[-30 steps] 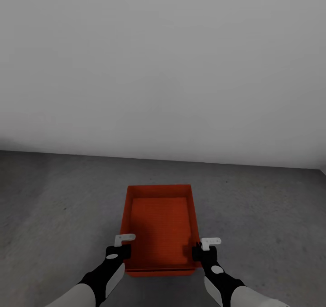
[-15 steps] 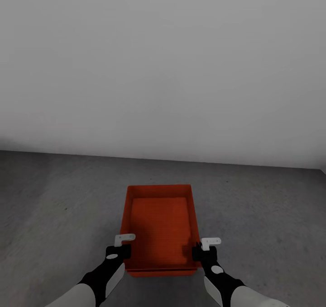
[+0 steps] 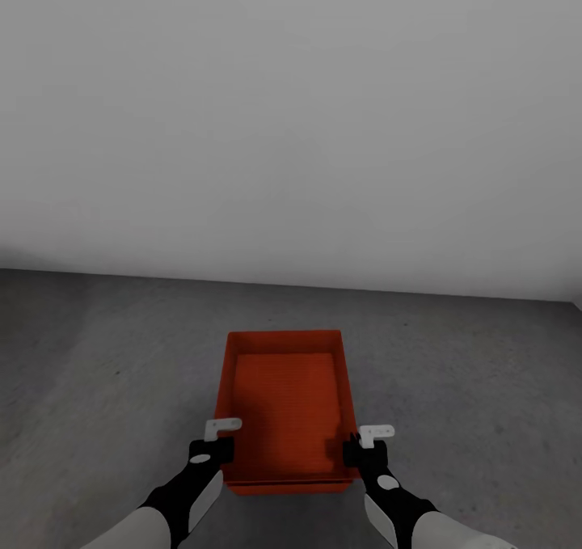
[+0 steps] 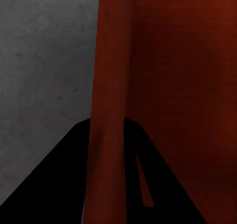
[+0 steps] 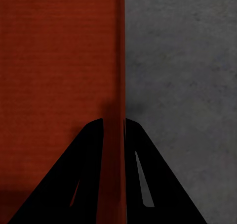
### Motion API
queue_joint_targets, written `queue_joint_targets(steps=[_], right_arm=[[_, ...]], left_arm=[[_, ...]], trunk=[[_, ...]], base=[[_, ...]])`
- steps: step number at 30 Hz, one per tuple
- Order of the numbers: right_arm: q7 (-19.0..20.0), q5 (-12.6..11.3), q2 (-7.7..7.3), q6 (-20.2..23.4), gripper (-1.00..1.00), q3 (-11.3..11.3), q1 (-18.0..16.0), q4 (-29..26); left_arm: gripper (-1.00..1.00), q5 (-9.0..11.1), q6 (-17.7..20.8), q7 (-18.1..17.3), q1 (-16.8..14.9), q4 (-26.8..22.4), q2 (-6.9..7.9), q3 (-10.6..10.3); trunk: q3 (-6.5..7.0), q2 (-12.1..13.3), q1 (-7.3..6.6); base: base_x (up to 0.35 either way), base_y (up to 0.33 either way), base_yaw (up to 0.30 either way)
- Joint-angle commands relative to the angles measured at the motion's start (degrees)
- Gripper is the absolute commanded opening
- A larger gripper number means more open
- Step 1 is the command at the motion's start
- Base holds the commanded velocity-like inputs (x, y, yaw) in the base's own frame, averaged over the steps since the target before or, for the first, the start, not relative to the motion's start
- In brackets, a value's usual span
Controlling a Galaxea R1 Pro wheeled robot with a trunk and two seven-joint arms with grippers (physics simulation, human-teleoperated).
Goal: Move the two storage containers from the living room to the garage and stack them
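Here's the open-topped orange-red rectangular storage container (image 3: pixel 284 407), long side running away from the robot, held out in front of it over the dark grey rough concrete floor (image 3: pixel 97 371), with the pale grey plain wall (image 3: pixel 291 128) rising behind it. It's a shallow box with low straight walls, no lid, and a finely ribbed bottom that looks a shade lighter than the rim; the inside is bare. A thin second edge peeks out under its near wall, though whether that is a second box beneath or just the container's own base I cannot tell. The left gripper (image 3: pixel 218 440) sits at the near left corner, black wrist and white finger piece up against the left wall; from the left wrist view its dark fingers (image 4: pixel 59 184) straddle the red wall (image 4: pixel 111 110), one on the floor side and one on the inside, clamped onto it. The right gripper (image 3: pixel 365 444) mirrors it at the near right corner, and the right wrist view shows the thin wall edge (image 5: pixel 117 85) running straight between its two black fingers (image 5: pixel 143 179), pinched tight, red interior to one side and grey concrete (image 5: pixel 187 85) to the other. Both arms reach in from the bottom of the head view, white forearms, black wrists
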Motion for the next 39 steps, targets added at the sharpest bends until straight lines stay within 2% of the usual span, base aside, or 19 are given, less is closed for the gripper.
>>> queue_joint_targets(steps=[1,3,29,30,39], right_arm=[[-0.1,-1.0,-0.58,-0.3,-1.0,-0.6,0.0,1.1],[-0.1,-1.0,-0.55,-0.3,-1.0,-0.6,0.0,1.0],[0.3,-0.9,-0.63,-0.3,-1.0,-0.6,0.0,1.0],[0.3,-0.9,-0.63,-0.3,1.0,-0.6,0.0,1.0],[-0.1,-0.9,-0.52,-0.3,1.0,-0.5,0.0,1.0]], left_arm=[[-1.0,-0.7,0.2,0.6,-0.1,-0.3,0.13,3.2],[-1.0,-0.7,0.2,0.6,-0.1,-0.3,0.13,3.2],[-1.0,-0.8,0.3,0.6,-0.1,-0.2,0.1,3.2],[1.0,-0.7,0.3,0.6,-0.1,-0.1,0.11,3.2],[1.0,-0.7,0.3,0.6,0.0,-0.1,0.05,3.1]], trunk=[[-0.22,-0.4,0.22],[-0.58,-1.2,0.66],[-0.58,-1.2,0.66],[-0.58,-1.2,0.66],[-0.58,-1.2,0.66]], base=[[0.0,0.0,0.0],[0.0,0.0,0.0],[0.0,0.0,0.0],[0.0,0.0,0.0],[0.0,0.0,0.0]])
